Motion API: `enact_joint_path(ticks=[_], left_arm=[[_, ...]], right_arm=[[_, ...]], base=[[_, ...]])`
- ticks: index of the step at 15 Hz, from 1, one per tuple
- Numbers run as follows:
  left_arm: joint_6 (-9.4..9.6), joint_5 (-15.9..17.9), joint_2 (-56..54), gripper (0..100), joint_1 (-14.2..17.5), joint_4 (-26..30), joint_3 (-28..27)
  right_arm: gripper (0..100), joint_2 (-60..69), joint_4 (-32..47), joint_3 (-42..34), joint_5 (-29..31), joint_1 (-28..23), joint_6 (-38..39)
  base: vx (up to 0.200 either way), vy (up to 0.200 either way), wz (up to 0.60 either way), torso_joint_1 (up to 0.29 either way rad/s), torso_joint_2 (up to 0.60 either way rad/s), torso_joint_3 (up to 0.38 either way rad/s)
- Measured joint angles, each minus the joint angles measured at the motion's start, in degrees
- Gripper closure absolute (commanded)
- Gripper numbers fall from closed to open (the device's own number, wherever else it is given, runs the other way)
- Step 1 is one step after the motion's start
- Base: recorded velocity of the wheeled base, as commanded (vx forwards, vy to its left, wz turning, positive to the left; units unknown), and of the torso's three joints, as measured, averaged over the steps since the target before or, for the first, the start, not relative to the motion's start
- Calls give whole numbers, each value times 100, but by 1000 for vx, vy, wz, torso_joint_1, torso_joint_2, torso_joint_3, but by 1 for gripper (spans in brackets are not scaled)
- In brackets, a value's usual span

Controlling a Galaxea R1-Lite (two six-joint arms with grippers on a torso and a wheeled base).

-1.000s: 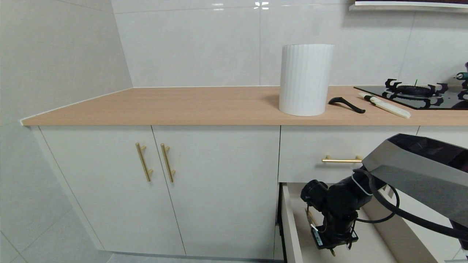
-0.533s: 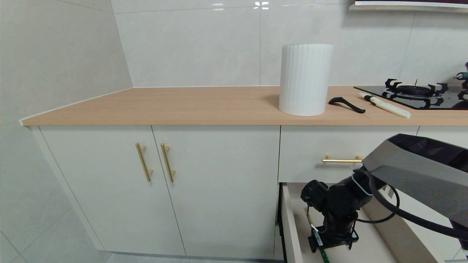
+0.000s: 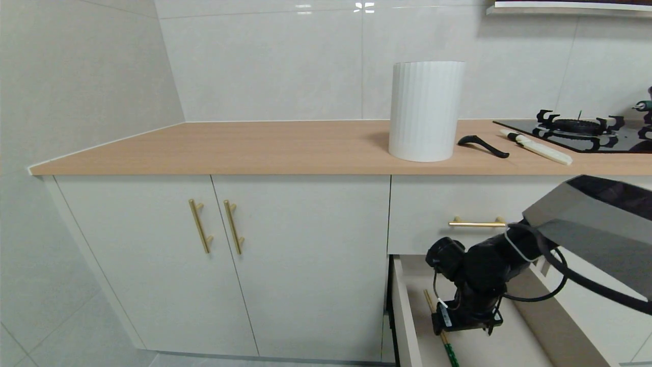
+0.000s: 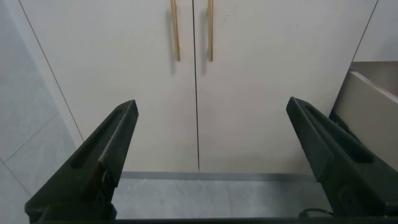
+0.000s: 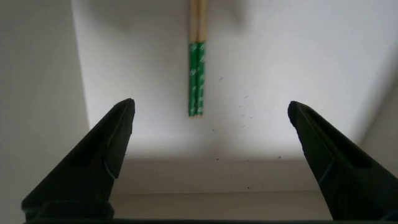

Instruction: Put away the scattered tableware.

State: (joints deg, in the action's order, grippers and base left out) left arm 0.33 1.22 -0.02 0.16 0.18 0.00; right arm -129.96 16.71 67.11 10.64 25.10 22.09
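A pair of wooden chopsticks with green ends [image 3: 442, 331] [image 5: 196, 68] lies on the floor of the pulled-out lower drawer [image 3: 407, 316]. My right gripper [image 3: 466, 326] [image 5: 208, 155] hangs open just above the drawer floor, close over the chopsticks, with nothing between its fingers. On the wooden counter [image 3: 254, 148] lie a black-handled utensil [image 3: 483, 145] and a cream-bladed knife [image 3: 537, 147], to the right of a tall white ribbed canister [image 3: 424, 110]. My left gripper [image 4: 208, 162] stands open, low in front of the double cabinet doors [image 4: 194, 81].
A gas hob [image 3: 586, 132] sits at the counter's right end. A closed drawer with a brass handle [image 3: 476, 223] is directly above the open one. Two brass door handles [image 3: 216, 227] mark the cabinet on the left. Tiled wall closes the left side.
My right gripper has let go of the chopsticks, which now lie in the drawer, and has risen a little and shifted right. The left arm has not moved.
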Motion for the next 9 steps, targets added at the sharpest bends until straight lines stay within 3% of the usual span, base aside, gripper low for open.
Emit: enact_joint_path(ticks=[9], left_arm=[[2, 0, 0, 0, 0, 0, 0]], right_arm=[[0, 2065, -33, 0, -41, -1314, -391]], base=[[0, 0, 0, 0, 0, 0]])
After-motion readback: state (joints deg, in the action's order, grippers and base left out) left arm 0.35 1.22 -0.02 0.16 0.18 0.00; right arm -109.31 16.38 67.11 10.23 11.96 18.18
